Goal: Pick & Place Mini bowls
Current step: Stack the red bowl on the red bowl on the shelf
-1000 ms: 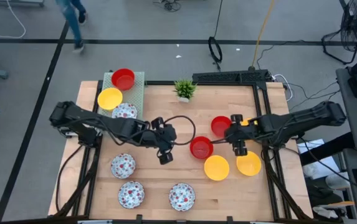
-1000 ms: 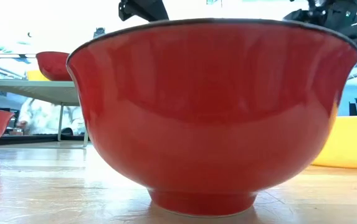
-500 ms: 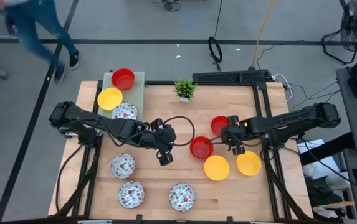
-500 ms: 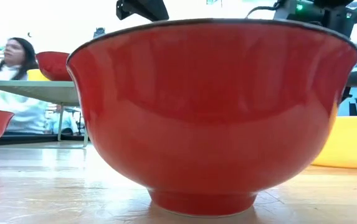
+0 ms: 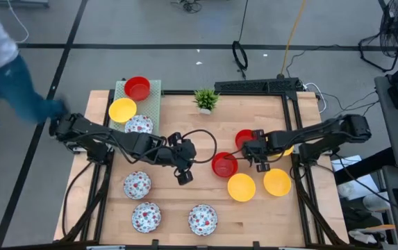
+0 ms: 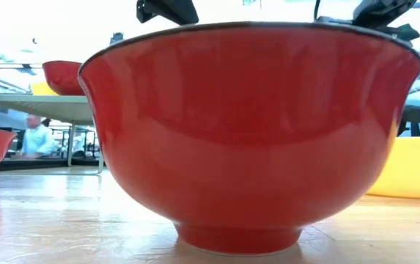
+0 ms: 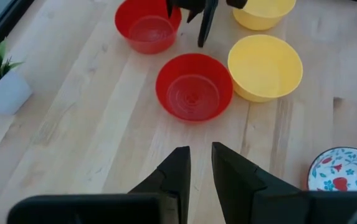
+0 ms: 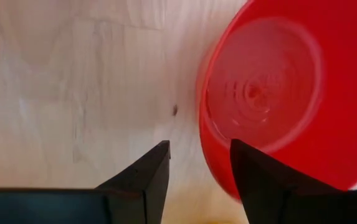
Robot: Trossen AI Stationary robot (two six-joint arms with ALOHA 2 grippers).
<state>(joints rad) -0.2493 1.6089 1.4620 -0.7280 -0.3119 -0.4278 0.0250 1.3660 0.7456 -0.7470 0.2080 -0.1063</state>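
Observation:
A glossy red mini bowl (image 5: pixel 224 164) stands upright on its foot near the table's middle. My right gripper (image 5: pixel 244 155) is open at the farther red bowl's near right rim. In the right wrist view (image 8: pixel 200 149) the rim runs between its fingers. That red bowl (image 5: pixel 246 139) stands just beyond the middle one, and two yellow bowls (image 5: pixel 241 187) (image 5: pixel 276 182) stand nearer. My left gripper (image 5: pixel 183 176) hovers left of the middle bowl, fingers a narrow gap apart (image 7: pixel 200 152), holding nothing. My right gripper comes from above at the farther red bowl's near right rim, with one finger (image 8: pixel 144 177) outside the wall and the other (image 8: pixel 262 177) over the inside. I cannot tell whether either finger touches the rim. The bowl stands on the table.
Three floral white bowls (image 5: pixel 137 185) (image 5: pixel 146 217) (image 5: pixel 202 219) sit at the near left. A green mat (image 5: pixel 153 94) at the far left corner carries a red, a yellow and a floral bowl. A small potted plant (image 5: pixel 205 99) stands at the far edge. A person passes beyond the table's left.
My right gripper has come down at the near right rim of the farther red bowl. The bowls and my left gripper have kept still. A person has walked past on the floor beyond the table's far left.

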